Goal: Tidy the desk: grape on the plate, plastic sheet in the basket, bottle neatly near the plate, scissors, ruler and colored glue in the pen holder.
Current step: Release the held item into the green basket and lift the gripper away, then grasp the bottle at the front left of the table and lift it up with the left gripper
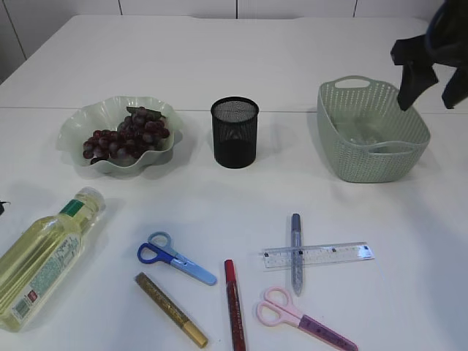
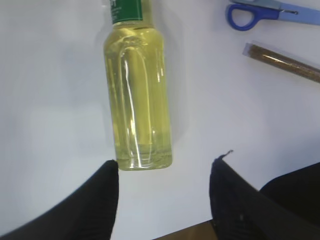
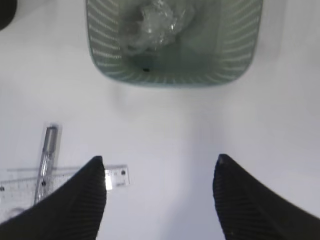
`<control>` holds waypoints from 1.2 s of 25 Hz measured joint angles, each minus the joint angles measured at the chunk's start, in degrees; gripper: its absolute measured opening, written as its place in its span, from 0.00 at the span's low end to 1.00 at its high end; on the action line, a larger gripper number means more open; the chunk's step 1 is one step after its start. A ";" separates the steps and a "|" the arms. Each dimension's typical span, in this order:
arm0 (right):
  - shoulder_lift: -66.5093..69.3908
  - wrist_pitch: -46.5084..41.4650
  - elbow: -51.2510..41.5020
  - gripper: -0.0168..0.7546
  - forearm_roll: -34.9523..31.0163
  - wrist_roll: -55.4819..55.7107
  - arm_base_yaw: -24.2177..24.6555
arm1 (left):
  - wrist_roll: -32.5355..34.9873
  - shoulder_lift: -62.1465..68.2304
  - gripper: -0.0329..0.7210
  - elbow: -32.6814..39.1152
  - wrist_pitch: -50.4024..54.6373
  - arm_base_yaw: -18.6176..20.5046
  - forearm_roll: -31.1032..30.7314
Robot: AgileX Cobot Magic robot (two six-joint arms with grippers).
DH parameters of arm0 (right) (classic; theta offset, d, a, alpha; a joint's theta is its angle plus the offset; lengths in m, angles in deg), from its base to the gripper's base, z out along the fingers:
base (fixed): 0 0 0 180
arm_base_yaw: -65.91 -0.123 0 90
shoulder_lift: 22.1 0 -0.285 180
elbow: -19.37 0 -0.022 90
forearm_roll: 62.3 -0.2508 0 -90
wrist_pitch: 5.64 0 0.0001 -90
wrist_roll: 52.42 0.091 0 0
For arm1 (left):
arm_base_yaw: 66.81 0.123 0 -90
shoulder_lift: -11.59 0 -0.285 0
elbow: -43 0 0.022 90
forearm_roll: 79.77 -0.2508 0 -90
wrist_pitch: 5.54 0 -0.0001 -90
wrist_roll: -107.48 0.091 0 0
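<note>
The grapes (image 1: 126, 137) lie on the pale green plate (image 1: 80, 121). The crumpled plastic sheet (image 3: 159, 20) lies in the green basket (image 1: 344, 157). The yellow bottle (image 1: 40, 256) lies on its side at front left, just ahead of my open left gripper (image 2: 165, 165). Blue scissors (image 1: 175, 259), pink scissors (image 1: 303, 316), a clear ruler (image 1: 318, 254) and gold (image 1: 170, 308), red (image 1: 234, 303) and silver-blue (image 1: 295, 252) glue pens lie at the front. The black mesh pen holder (image 1: 235, 131) stands mid-table. My right gripper (image 3: 160, 165) is open and empty, above the table in front of the basket.
The basket shows in the right wrist view (image 3: 105, 65), with the ruler's end (image 3: 117, 177) and the silver-blue glue pen (image 3: 46, 160) at lower left. The blue scissors (image 2: 255, 12) and gold pen (image 2: 285, 62) lie right of the bottle (image 2: 140, 95).
</note>
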 joint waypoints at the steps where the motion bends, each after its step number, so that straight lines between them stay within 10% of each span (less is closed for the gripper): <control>1: -1.78 -0.28 -2.13 0.70 0.00 0.00 0.00 | 0.00 0.00 0.60 0.00 0.05 0.00 -0.93; 15: -22.08 2.14 -31.44 0.70 -0.08 0.00 0.00 | -5.84 14.06 0.77 0.00 -4.54 0.11 -7.90; 30: -24.41 4.22 -34.22 0.70 -0.12 -0.37 0.00 | -5.31 21.13 0.82 0.00 -8.17 0.19 -5.30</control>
